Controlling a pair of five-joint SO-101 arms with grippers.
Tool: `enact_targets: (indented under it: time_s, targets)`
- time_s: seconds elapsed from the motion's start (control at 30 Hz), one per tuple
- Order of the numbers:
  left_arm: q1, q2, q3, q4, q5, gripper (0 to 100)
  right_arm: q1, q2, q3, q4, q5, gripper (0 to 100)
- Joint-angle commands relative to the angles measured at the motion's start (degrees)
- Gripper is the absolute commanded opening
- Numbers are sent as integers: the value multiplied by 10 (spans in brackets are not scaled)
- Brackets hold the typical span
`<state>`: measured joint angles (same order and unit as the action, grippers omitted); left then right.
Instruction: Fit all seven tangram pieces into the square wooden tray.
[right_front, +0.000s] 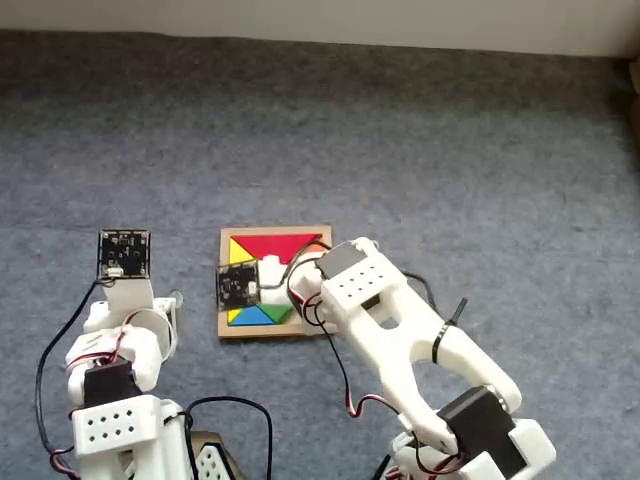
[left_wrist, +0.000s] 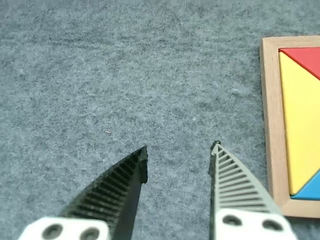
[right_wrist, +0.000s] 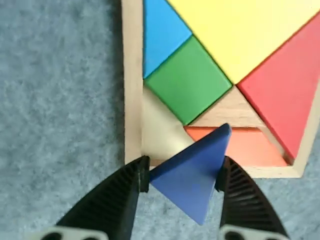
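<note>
**Right gripper pinching the dark blue triangle at the tray edge**

Right gripper (right_wrist: 183, 170): clamped on the dark blue triangle (right_wrist: 193, 180), one finger on each side. The piece hangs tilted over the tray's (right_wrist: 132, 75) rim, its tip pointing in over the orange piece (right_wrist: 235, 145).

Handling, my read: painted wood, so light, rigid and not fragile, but slick. A triangle has no parallel edges, so an edge pinch will tend to squeeze it out or spin it. Gripping the flat faces, or one edge against the opposite corner, looks safer. Lower it flat or a corner will catch.

Look: solid deep blue, sharp corners, matte top.

Tray: light wood frame holding a green square (right_wrist: 190, 80), a light blue piece (right_wrist: 162, 32), a large yellow triangle (right_wrist: 245, 30) and a large red triangle (right_wrist: 285, 90). There's a bare wood triangular gap (right_wrist: 230, 112) between green, red and orange, which is the likely slot. Can't tell whether the pale patch (right_wrist: 160, 135) by the rim is a piece or tray floor.

Left gripper (left_wrist: 180, 149): spread, empty, over grey carpet (left_wrist: 100, 75) just beside the tray.
</note>
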<state>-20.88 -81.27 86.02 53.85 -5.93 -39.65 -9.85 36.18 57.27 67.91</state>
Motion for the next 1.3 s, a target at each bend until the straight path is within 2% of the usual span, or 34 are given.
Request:
enact_targets:
  time_s: [0.0, 0.13, 0.23, 0.63, 0.9, 1.07, 1.13, 1.27]
  targets:
    - [-7, -7, -4, -11, -6, 207, -8, -6, -3, -7, 69, 198]
    - [-7, -7, -4, -11, -6, 207, -11, -6, 24, -7, 144, 198]
    - [-7, -7, -4, -11, -6, 207, -25, -6, 37, -7, 171, 198]
    - [-6, -7, -3, -11, -6, 207, -43, -2, 49, -10, 171, 206]
    - [-5, -7, -3, -11, -6, 207, -41, -6, 48, -10, 167, 390]
    - [-4, -7, -3, -11, -6, 207, -38, -11, 42, -7, 167, 385]
    - [-4, -7, -3, -11, -6, 207, -26, -30, 29, -6, 148, 353]
    - [-4, -7, -3, -11, -6, 207, -3, -85, -7, 27, 26, 231]
